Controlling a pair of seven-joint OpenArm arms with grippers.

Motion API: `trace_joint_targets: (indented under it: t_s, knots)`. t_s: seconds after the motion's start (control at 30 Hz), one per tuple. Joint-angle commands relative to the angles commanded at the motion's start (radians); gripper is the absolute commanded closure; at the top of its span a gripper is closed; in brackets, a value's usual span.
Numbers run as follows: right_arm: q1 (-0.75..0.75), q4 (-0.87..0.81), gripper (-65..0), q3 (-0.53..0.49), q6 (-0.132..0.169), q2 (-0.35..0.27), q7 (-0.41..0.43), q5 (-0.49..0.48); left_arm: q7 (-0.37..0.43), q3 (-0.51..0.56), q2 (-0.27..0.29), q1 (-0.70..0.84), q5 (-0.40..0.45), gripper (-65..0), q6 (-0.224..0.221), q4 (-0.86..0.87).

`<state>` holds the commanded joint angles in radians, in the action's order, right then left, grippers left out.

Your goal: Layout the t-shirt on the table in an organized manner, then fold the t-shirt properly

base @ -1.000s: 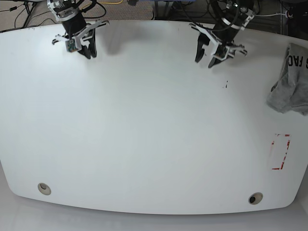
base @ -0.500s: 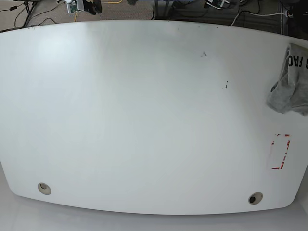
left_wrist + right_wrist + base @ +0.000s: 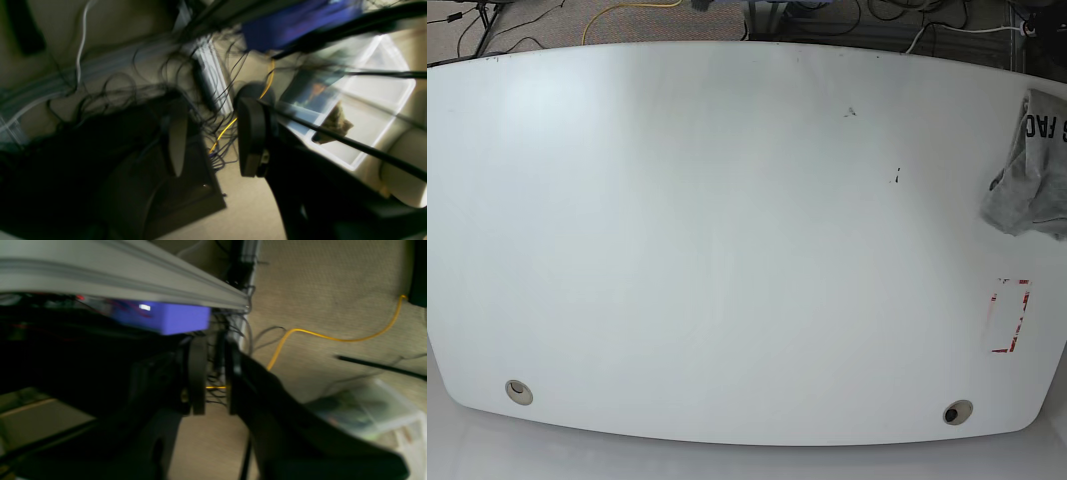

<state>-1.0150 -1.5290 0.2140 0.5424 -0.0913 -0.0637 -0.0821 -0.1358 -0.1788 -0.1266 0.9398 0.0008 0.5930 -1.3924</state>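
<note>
The heather-grey t-shirt (image 3: 1030,175) lies crumpled at the right edge of the white table (image 3: 727,250), with black letters showing on its upper part; part of it runs out of the base view. Neither gripper shows in the base view. In the left wrist view my left gripper (image 3: 211,140) is open and empty, off the table, over floor and cables. In the right wrist view my right gripper (image 3: 215,386) has a narrow gap between its fingers and holds nothing. It sits beside an aluminium rail (image 3: 116,276) above carpet.
A red-and-white tape mark (image 3: 1010,315) lies on the table's right side. Two grommet holes (image 3: 519,391) (image 3: 957,411) sit near the front edge. Black specks (image 3: 895,177) dot the middle right. A clear plastic bin (image 3: 367,110) and a yellow cable (image 3: 333,336) are on the floor behind.
Both arms have pulled back from over the table's far edge and left the base view. The t-shirt has not moved.
</note>
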Motion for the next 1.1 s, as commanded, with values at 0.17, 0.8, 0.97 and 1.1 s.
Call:
trace_joint_targets:
  t_s: [0.17,0.8,0.97,1.1]
  knots:
    - [0.115,0.173,-9.4,0.000,0.000,0.012,0.025,0.077,0.000,0.000,-0.009,-0.133,0.005,-23.7,0.002,0.203]
    - [0.489,0.736,-9.4,0.000,-0.011,0.005,0.120,0.121,0.003,0.000,-0.048,-0.597,0.005,-23.7,-0.003,0.868]
    - [0.559,0.833,-9.4,0.000,-0.012,0.005,0.121,0.123,0.035,0.000,-0.051,-0.674,0.005,-23.7,-0.005,0.970]
    - [0.609,0.898,-9.4,0.000,-0.021,-0.003,0.121,0.123,0.060,0.002,-0.052,-0.704,0.006,-23.7,-0.066,1.031]
